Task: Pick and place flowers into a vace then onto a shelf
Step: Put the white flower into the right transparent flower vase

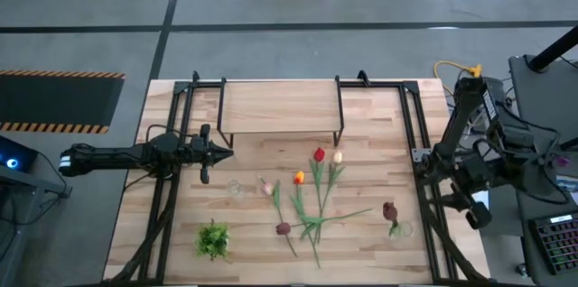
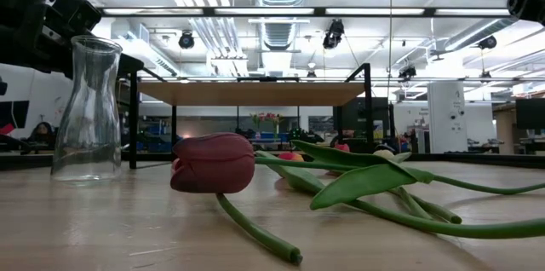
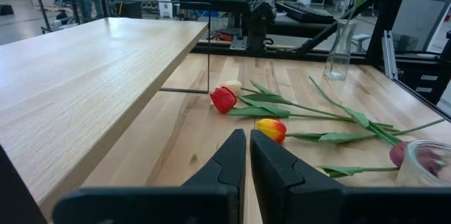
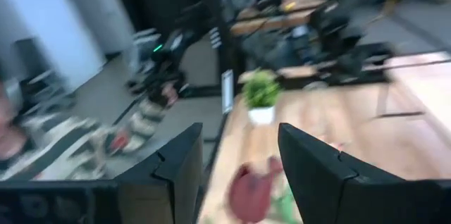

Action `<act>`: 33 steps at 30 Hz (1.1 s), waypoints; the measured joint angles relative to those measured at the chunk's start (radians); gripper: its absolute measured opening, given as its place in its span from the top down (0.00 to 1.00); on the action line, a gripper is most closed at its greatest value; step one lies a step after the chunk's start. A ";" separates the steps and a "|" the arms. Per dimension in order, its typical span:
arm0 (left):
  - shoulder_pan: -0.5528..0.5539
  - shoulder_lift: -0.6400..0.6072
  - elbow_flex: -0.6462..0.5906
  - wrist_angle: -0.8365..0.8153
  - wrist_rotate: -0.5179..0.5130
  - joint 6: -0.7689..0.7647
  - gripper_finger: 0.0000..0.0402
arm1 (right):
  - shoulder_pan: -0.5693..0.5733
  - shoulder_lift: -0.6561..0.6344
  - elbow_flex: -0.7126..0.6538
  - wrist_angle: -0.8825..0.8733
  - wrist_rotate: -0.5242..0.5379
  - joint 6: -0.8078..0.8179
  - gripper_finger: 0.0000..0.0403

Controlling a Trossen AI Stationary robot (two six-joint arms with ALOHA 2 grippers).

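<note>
Several tulips lie on the table in front of the shelf (image 1: pixel 280 106): red (image 1: pixel 319 154), cream (image 1: pixel 338 156), orange (image 1: pixel 299 177), pink (image 1: pixel 267 188) and maroon (image 2: pixel 213 162). An empty glass vase (image 2: pixel 85 109) stands by the pink one. A dark maroon tulip (image 1: pixel 389 209) stands with its stem in a second glass vase (image 3: pixel 340 51) near the table's right side. My right gripper (image 4: pixel 239 175) hangs open, raised at the table's right edge, pointing toward that tulip without touching it. My left gripper (image 3: pixel 248 160) is shut and empty, by the shelf's left end.
A bushy green tuft (image 1: pixel 213 239) in a small white pot stands near the front left. Black metal frames (image 1: pixel 172 188) run along both sides of the table. Bare wood lies between the tulips and the near edge.
</note>
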 joint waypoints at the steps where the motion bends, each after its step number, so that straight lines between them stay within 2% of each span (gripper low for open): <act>1: 0.000 0.000 0.000 0.000 0.000 0.000 0.99 | -0.001 0.003 0.004 0.000 0.035 -0.001 0.57; 4: 0.000 0.000 0.000 0.000 0.000 0.000 0.99 | -0.007 0.007 0.015 0.001 0.093 -0.025 0.58; 11: 0.000 0.000 0.000 0.000 0.000 0.000 0.99 | -0.084 0.030 0.012 0.000 0.050 -0.033 0.59; 18: 0.000 0.000 0.000 0.000 0.000 0.000 0.99 | -0.259 0.088 0.020 0.000 -0.137 -0.033 0.59; 23: 0.000 0.000 0.000 0.000 0.000 0.000 0.99 | -0.392 0.132 0.064 -0.001 -0.179 -0.036 0.56; 28: 0.000 0.000 0.000 0.000 0.000 0.000 0.99 | -0.522 0.165 0.116 0.002 -0.357 -0.131 0.53; 33: 0.000 0.000 0.000 0.000 0.000 0.000 0.99 | -0.644 0.246 0.147 0.001 -0.442 -0.174 0.49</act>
